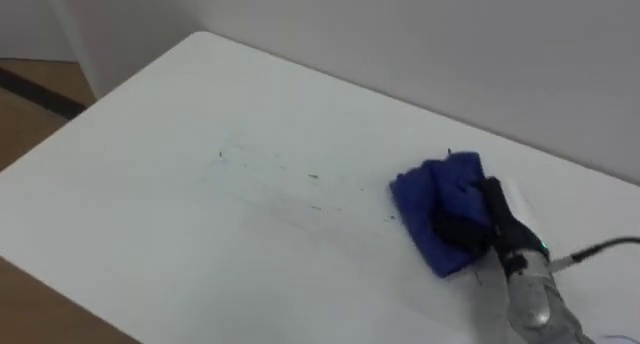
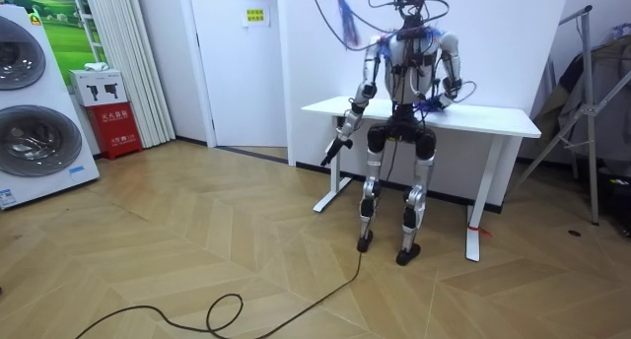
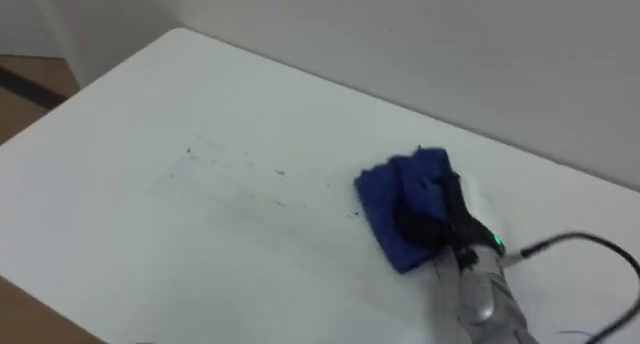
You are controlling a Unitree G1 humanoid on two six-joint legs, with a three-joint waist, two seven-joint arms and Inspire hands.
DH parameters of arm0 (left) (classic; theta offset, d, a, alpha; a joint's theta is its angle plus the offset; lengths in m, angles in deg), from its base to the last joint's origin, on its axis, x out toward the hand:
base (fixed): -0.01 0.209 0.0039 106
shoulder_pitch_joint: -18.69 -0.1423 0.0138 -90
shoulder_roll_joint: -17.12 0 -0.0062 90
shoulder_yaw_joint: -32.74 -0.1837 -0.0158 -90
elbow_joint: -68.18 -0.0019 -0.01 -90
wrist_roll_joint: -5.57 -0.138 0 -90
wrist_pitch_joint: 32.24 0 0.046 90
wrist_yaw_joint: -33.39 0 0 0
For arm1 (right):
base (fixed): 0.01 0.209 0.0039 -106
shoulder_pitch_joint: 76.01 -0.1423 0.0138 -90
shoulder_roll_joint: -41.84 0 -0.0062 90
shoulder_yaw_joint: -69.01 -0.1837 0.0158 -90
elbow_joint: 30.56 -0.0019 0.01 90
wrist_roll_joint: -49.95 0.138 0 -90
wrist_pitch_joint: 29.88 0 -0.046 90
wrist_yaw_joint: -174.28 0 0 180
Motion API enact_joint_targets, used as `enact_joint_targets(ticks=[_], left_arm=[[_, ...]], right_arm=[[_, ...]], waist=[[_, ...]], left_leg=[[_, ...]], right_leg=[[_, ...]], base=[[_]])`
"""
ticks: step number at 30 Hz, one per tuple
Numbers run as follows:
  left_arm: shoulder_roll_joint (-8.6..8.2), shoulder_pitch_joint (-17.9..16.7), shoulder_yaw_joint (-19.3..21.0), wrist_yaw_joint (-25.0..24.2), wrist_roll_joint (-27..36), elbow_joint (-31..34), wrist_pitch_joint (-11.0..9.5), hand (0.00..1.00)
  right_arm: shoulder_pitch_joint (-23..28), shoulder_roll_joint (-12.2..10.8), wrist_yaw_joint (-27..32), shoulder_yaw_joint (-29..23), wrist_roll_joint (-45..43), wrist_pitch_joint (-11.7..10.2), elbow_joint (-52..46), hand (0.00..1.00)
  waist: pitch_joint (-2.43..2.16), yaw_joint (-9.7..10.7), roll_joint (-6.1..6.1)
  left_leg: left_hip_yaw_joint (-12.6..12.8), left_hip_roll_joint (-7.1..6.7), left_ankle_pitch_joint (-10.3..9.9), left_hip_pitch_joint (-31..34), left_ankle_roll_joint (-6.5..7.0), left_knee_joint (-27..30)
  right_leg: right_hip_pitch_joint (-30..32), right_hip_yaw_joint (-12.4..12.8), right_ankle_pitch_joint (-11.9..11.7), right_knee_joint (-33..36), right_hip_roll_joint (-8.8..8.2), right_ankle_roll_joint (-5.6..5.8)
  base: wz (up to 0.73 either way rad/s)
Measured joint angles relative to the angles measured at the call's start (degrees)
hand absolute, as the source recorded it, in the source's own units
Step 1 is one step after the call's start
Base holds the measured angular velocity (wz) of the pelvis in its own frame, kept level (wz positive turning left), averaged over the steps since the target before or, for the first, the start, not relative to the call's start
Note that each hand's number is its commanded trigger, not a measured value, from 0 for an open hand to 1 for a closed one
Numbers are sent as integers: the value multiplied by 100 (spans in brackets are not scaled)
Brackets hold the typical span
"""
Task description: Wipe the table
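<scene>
One crumpled blue cloth (image 1: 430,199) lay on the white rectangular table (image 1: 150,234), right side, beside faint dark streaks (image 1: 300,189).
Right hand (image 1: 490,234) had fingers curled into it; soft & light, prob. bunches, so best pressed flat mid-cloth. Left hand (image 2: 337,147) hung by table edge.

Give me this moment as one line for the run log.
right hand: gripping blue cloth on white table | faint marks: left of cloth, not yet wiped | left hand: hanging beside table

No legible text. Yellow notice (image 2: 255,16), labels on red cabinet (image 2: 110,122): print too small.
</scene>
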State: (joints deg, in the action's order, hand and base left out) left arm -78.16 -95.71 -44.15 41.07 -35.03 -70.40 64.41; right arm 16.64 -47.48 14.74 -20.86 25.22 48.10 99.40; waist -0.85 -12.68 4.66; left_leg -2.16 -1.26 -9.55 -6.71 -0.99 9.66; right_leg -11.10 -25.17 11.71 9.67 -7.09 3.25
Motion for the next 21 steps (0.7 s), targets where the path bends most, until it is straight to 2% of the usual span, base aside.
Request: enact_joint_targets(ticks=[1, 3, 6, 8, 10, 11, 13, 15, 16, 17, 18, 19, 21], left_arm=[[10, 40, 47, 6, -8, 0, -24, 0], [45, 130, 144, 25, -16, 22, -112, 0], [61, 108, 186, 50, 67, 143, -154, 0], [58, 108, 144, 59, 200, 142, -126, 0], [2, 117, 86, 87, 276, 142, -62, 0], [-32, 98, 12, 97, 289, 126, -31, 0], [-88, 132, -105, 144, 290, 12, -6, 0], [-196, 167, -188, 175, 288, -96, 75, 0], [-206, 171, -222, 173, 294, -114, 87, 0], [-227, 209, -264, 169, 283, -129, 114, 0], [-216, 232, -305, 169, 284, -120, 149, 0], [-207, 238, -342, 168, 284, -115, 170, 0], [-207, 251, -513, 105, 235, -106, 228, 0]], right_arm=[[97, 45, 61, -65, 23, -9, 2, 100], [369, 140, 200, -396, 28, -38, 46, 100], [527, 249, 234, -702, 287, -43, 314, 100], [517, 359, 197, -700, 472, -35, 480, 100], [310, 365, 137, -684, 532, 42, 605, 100], [127, 362, 79, -563, 517, 178, 646, 100], [-211, 342, -20, -376, 515, 544, 666, 100], [-921, 289, -301, -19, 356, 1262, 653, 100], [-1157, 263, -417, 133, 294, 1403, 653, 100], [-1559, 171, -587, 522, 89, 1620, 580, 100], [-1991, 136, -761, 858, -68, 1710, 529, 100], [-2213, 88, -855, 1019, -66, 1707, 519, 100], [-2923, 53, -1128, 1312, -63, 1622, 510, 100]], waist=[[-10, 13, -4], [-24, 252, -25], [-31, 366, -39], [-38, 426, -41], [-43, 425, -52], [-45, 407, -64], [-40, 294, -76], [-31, 101, -74], [-26, 94, -69], [-19, -58, -62], [19, -238, -48], [36, -306, -40], [164, -607, -38]], left_leg=[[37, 0, -14, -11, 23, 0], [63, -9, -74, -39, 116, -4], [156, 8, -121, -73, 165, -11], [181, 3, -133, -79, 175, 22], [230, 10, -129, -101, 180, 23], [293, 30, -128, -124, 180, 26], [442, 87, -127, -169, 172, 7], [657, 179, -115, -125, 128, -6], [672, 196, -106, -90, 115, -6], [751, 235, -84, -48, 83, -32], [811, 282, -73, -12, 56, -28], [812, 297, -69, 11, 40, -17], [714, 299, -46, 44, 4, -15]], right_leg=[[0, 35, 3, -2, -3, 10], [-6, 158, 11, 3, -1, 40], [-1, 341, -3, 0, 8, 59], [-8, 384, -24, 12, 4, 75], [-1, 451, -63, 11, 16, 67], [3, 495, -97, 16, 32, 45], [42, 638, -145, 13, 81, 6], [223, 775, -193, 54, 136, -66], [272, 790, -205, 82, 151, -86], [385, 830, -224, 143, 177, -121], [464, 855, -231, 164, 220, -160], [506, 859, -225, 180, 234, -174], [540, 826, -192, 164, 259, -190]], base=[[-30], [-10], [-21], [-16], [-15], [-34], [-44], [-49], [-39], [-30], [-26], [-8], [22]])
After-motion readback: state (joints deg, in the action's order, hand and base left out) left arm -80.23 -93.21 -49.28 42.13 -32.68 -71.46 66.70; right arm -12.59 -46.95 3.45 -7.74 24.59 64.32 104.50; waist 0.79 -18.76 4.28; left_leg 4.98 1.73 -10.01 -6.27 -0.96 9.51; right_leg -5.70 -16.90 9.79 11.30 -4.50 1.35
